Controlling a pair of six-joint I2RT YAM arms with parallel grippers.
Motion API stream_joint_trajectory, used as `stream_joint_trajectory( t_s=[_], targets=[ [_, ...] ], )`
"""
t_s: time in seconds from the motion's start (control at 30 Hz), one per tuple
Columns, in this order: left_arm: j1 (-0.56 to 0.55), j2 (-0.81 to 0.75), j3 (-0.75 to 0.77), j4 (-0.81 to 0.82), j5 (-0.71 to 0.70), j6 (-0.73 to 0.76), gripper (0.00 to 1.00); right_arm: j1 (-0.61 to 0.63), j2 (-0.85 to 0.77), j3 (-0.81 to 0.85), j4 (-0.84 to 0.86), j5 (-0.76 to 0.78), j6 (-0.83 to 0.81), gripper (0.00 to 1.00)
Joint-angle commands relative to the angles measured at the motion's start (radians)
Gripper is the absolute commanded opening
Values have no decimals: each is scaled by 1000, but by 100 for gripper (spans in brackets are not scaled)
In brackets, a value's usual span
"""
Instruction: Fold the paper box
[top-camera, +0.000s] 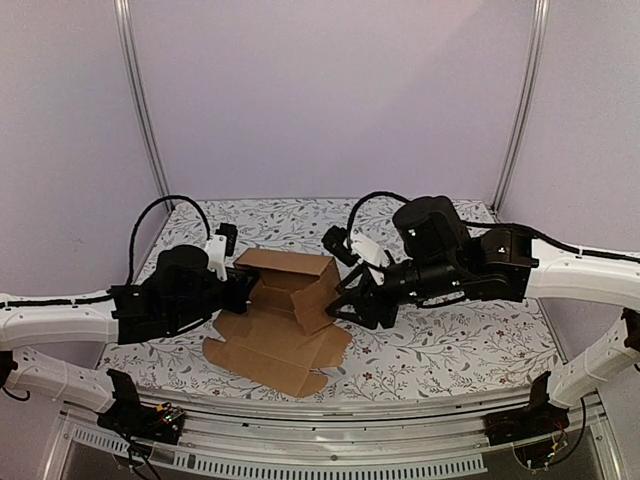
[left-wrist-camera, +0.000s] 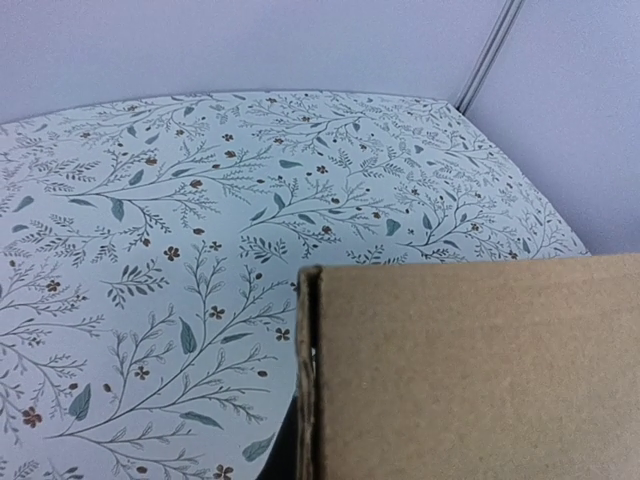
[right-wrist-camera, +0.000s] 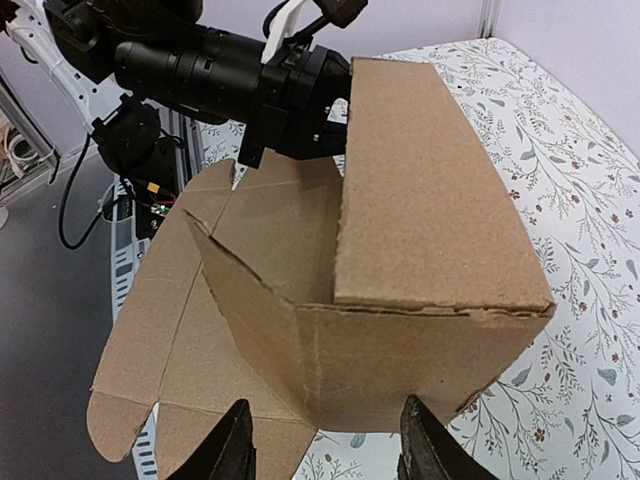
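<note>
Item 1: table cover (top-camera: 450, 350), white w/ grey-green leaf sprigs & small brown flowers, laid flat over the tabletop, also seen in L wrist view (left-wrist-camera: 150, 250) & R wrist view (right-wrist-camera: 570, 160). Item 2: plain pale lilac walls (top-camera: 330, 100) at back & both sides, w/ 2 silver metal uprights at the far corners, L post (top-camera: 142, 100) & R post (top-camera: 521, 100), tops splayed outward in top view. Item 3: slotted metal rail (top-camera: 330, 445) along near table edge; grey floor (right-wrist-camera: 40, 330) past that edge in R wrist view
</note>
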Motion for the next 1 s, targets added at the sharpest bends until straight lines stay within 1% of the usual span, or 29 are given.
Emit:
stream_joint_trajectory(
  t_s=[0.0, 0.13, 0.17, 0.27, 0.43, 0.67, 0.97],
  targets=[
    [11, 6, 21, -53, -45, -30, 0, 23, 47, 51, 7, 149, 5, 48],
    [10, 20, 37, -79, -80, -54, 0, 48, 90, 57, 45, 272, 33, 50],
    [10, 27, 42, -115, -89, -64, 0, 53, 97, 58, 56, 295, 40, 50],
    [6, 42, 58, -148, -110, -90, 0, 68, 126, 64, 84, 365, 58, 50],
    [-9, 66, 80, -184, -133, -133, 0, 81, 174, 89, 115, 467, 79, 47],
    [-39, 88, 111, -234, -180, -172, 0, 90, 231, 106, 151, 581, 115, 43],
    [-82, 133, 166, -335, -264, -291, 0, 108, 299, 106, 225, 689, 181, 43]
  ],
)
